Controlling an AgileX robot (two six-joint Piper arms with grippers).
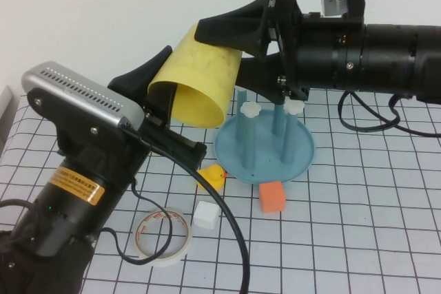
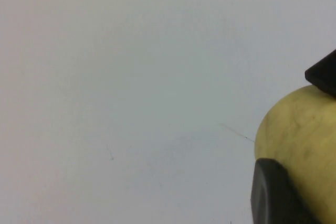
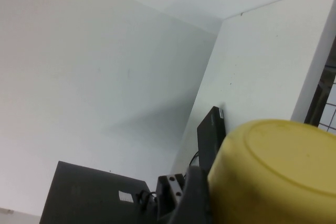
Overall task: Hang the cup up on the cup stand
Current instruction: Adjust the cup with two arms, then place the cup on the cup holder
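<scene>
Status: the cup [image 1: 198,77] is off the worktop [image 1: 358,225] and held in the air between both arms, up and to the left of the cup stand [image 1: 265,151]. It lies tilted, with the open mouth facing down toward your side and the closed base pointing up and away.

Left end effector [image 1: 160,94]: narrow, pinched on the cup's rim, one finger inside the mouth and one outside.

Right end effector [image 1: 231,49]: jaws wide, straddling the cup's upper body. One finger lies along the top of the wall, the other sits under it. I can't tell from these views whether it is clamping yet.

This looks like mid-handover, left to right.

Done: pick-up and lift.

Left: the right takes the cup, the left releases the rim, then the mouth goes down over one of the white-capped posts [image 1: 249,110]. All posts are bare.

Duck [image 1: 212,177], orange block [image 1: 271,197], white cube [image 1: 205,214] and tape roll [image 1: 163,237] sit in front of the stand, clear of the drop path.
</scene>
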